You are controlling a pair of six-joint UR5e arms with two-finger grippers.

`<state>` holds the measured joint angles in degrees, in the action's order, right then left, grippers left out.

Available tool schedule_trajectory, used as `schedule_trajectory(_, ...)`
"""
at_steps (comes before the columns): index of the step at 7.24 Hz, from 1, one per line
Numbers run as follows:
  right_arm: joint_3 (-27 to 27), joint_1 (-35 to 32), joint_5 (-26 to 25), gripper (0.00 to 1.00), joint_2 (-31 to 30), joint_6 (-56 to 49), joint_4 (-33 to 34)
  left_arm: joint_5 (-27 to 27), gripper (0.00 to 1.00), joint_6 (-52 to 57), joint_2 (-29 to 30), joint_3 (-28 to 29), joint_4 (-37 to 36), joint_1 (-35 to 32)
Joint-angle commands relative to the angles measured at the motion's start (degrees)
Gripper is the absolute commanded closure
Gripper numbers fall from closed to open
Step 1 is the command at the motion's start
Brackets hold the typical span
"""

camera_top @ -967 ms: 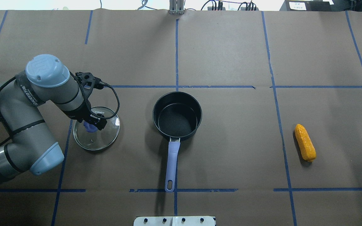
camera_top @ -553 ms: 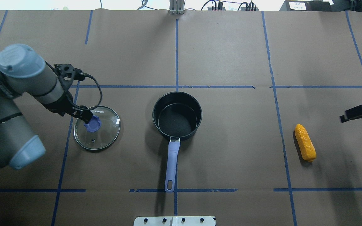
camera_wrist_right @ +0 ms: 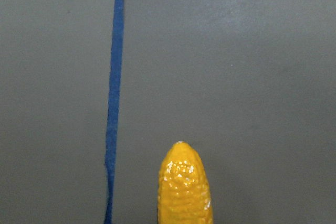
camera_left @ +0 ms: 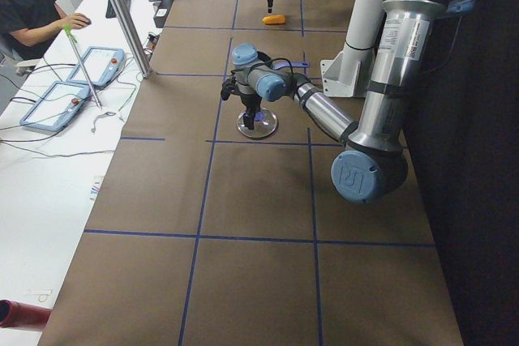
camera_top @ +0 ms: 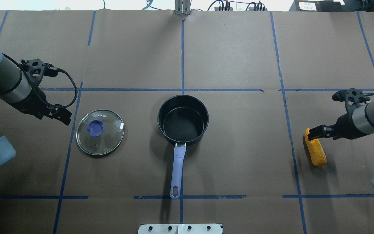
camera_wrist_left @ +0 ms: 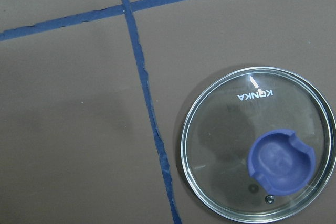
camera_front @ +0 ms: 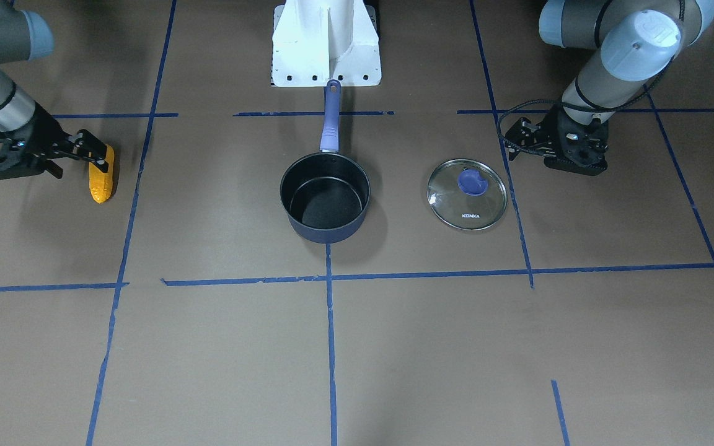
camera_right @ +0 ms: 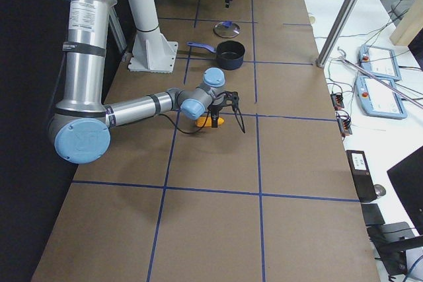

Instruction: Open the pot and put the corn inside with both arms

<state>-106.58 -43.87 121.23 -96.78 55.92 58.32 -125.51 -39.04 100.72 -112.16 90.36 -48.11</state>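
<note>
The dark navy pot (camera_top: 183,120) stands open in the middle of the table, its purple-blue handle (camera_top: 177,169) toward the robot base. It also shows in the front view (camera_front: 325,197). Its glass lid (camera_top: 100,132) with blue knob lies flat on the table left of it, seen too in the left wrist view (camera_wrist_left: 257,142). My left gripper (camera_top: 62,116) hangs open and empty just left of the lid, clear of it. The orange-yellow corn (camera_top: 315,151) lies at the right. My right gripper (camera_top: 315,131) is open over the corn's tapered far end (camera_wrist_right: 185,187).
Blue tape lines (camera_top: 183,89) divide the brown paper table cover. The white base mount (camera_front: 326,43) sits behind the pot handle. Bare paper lies between the corn and the pot. An operator and control pendants sit beyond the table's far edge (camera_left: 81,79).
My left gripper left the lid's knob and drew back to the left; the lid stays on the table. My right arm came in from the right to the corn's far end.
</note>
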Motion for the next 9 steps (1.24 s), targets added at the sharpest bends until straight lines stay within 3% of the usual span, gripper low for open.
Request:
schedule_trajectory(1, 1.0, 3.3, -1.6, 0.01, 0.2, 0.3, 0.0, 0.1, 0.0, -0.3, 0.0, -0.3, 0.0, -0.1)
schedule_trajectory(3, 2.2, 4.7, -2.8, 0.06, 0.3, 0.3, 0.0, 0.1, 0.0, -0.3, -0.1, -0.3, 0.0, -0.1)
schedule_trajectory(4, 2.3, 4.7, -3.1, 0.29, 0.3, 0.4, 0.0, 0.1, 0.0, -0.3, -0.1, -0.3, 0.0, -0.1)
schedule_trajectory(5, 2.3, 4.6, -3.1, 0.76, 0.3, 0.7, 0.0, 0.2, 0.0, -0.3, -0.1, -0.7, 0.0, -0.1)
schedule_trajectory(6, 2.3, 4.6, -3.1, 0.99, 0.3, 0.7, 0.0, 0.2, 0.0, -0.4, -0.1, -0.7, 0.0, -0.1)
schedule_trajectory(8, -3.6, 4.5, -2.4, 1.0, 1.0, 0.9, 1.8, -0.3, 0.0, 0.5, -2.5, -2.5, -0.2, -3.6)
schedule_trajectory(9, -4.9, 4.6, -2.7, 1.0, 5.8, 5.9, 3.2, -0.8, 0.0, 5.8, -8.1, -5.7, -0.1, -7.4)
